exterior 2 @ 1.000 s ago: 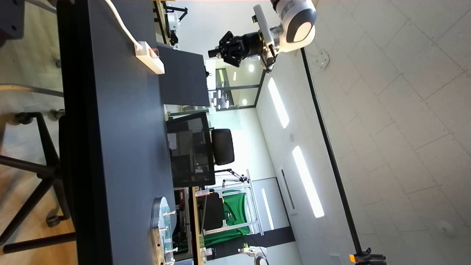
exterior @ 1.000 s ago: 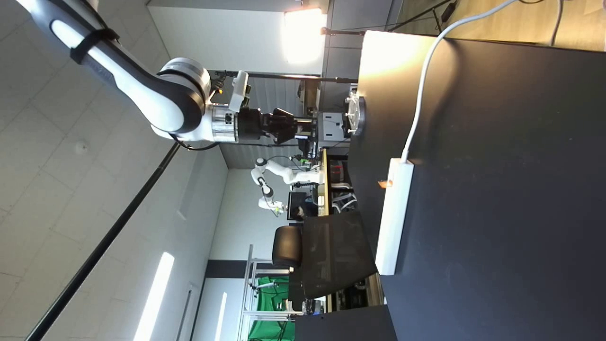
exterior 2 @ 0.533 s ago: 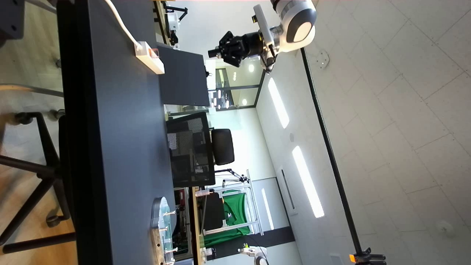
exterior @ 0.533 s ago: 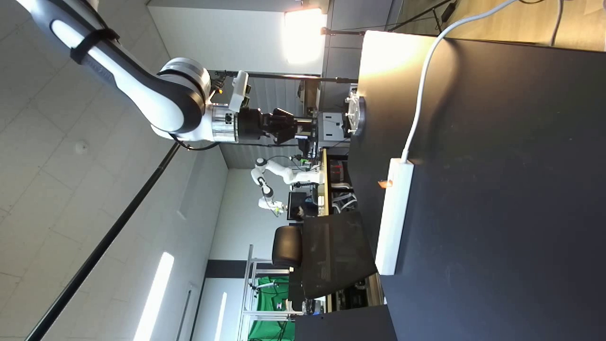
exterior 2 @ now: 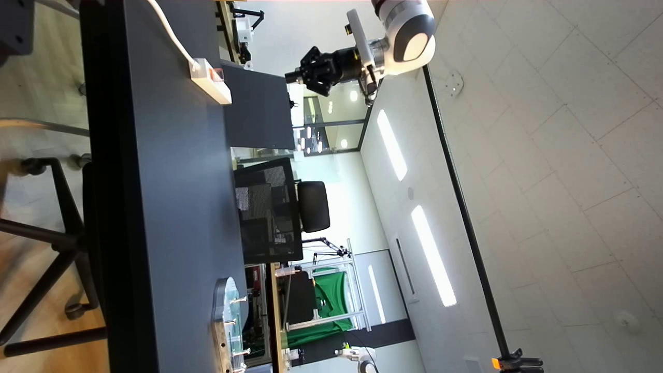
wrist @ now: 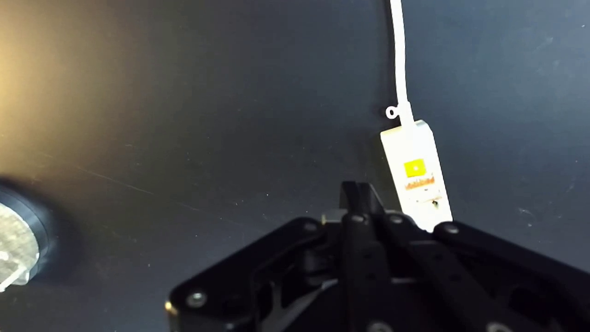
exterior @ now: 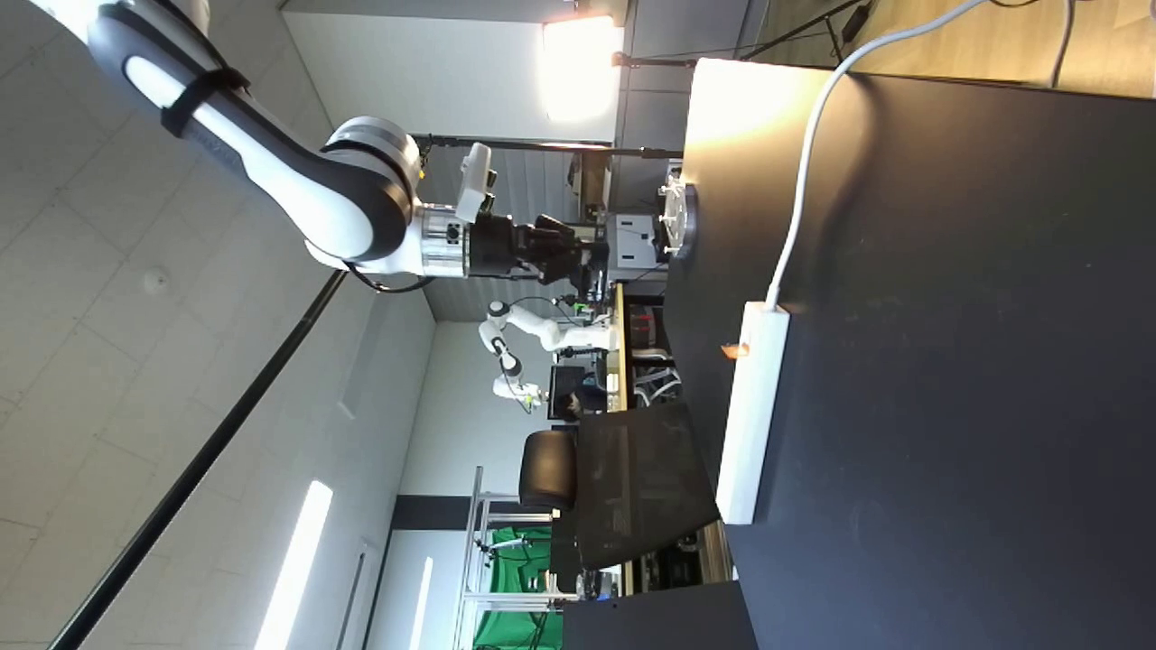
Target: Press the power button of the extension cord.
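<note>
The extension cord is a long white power strip lying on the dark table; it also shows in an exterior view and the wrist view. Its power button shows as a small orange-red spot near the cable end. In the wrist view the orange-red patch lies beside a yellow square. My gripper is well above the table, pointing down at it. In the wrist view its fingertips are together, with nothing between them, left of the strip. The gripper hides the strip's far end there.
A white cable runs from the strip over the table edge. A round clear disc with pegs stands on the table; it shows at the left of the wrist view. A black mesh chair stands behind the table.
My arm and gripper are still between the earlier frames, then have moved a little down toward the table. The extension cord has not moved.
</note>
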You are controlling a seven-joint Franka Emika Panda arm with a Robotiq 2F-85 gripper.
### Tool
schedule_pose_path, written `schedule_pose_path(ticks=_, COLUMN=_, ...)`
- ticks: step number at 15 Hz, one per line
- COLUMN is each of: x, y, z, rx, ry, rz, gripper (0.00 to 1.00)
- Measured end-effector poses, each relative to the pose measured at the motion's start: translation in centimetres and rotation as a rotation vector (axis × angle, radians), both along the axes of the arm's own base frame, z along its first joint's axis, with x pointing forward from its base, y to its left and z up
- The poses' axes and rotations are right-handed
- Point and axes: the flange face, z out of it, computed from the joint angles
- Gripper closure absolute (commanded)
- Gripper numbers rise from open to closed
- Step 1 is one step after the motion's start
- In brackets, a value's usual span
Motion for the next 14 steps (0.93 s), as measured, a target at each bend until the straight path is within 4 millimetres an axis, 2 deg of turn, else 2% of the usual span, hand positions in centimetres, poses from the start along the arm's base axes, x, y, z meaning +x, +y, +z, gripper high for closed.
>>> schedule_pose_path(ticks=4, x=1.6, y=1.4, z=-4.8, rx=0.034, ry=0.01, rz=0.064, gripper=1.0)
schedule_pose_path(ticks=7, x=2.6, y=2.8, z=-8.0, rx=0.086, ry=0.035, rz=0.181, gripper=1.0)
schedule_pose_path(ticks=12, x=4.1, y=3.2, z=-11.0, rx=0.099, ry=0.062, rz=0.448, gripper=0.99)
schedule_pose_path(ticks=14, x=4.4, y=2.9, z=-11.8, rx=0.101, ry=0.078, rz=0.48, gripper=0.99)
